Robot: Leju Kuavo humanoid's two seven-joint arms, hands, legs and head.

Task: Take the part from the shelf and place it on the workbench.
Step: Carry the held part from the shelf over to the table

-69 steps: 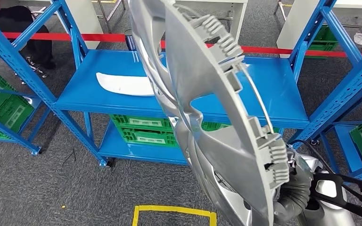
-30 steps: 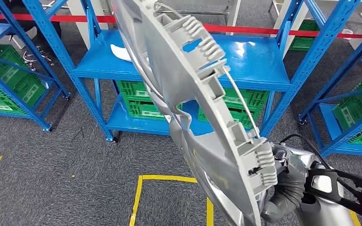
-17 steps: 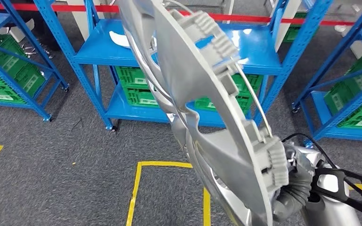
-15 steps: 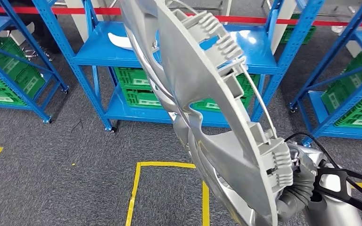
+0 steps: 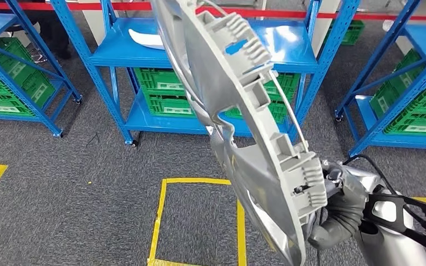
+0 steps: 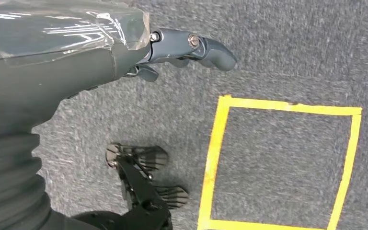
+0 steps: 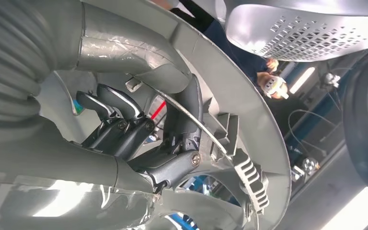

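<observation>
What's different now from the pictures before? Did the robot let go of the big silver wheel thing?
No. The right hand still grips the silver wheel cover at its rim, just as before. What changed is the view: the whole picture shifted, so the camera moved and the blue shelf now sits higher and smaller, with more yellow floor tape showing. The white part still lies on the shelf.

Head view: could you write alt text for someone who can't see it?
A large silver wheel cover fills the middle, held at its lower edge by the robot's right hand. Behind it stand blue shelves with green crates and a white part, over grey carpet with yellow tape.
</observation>
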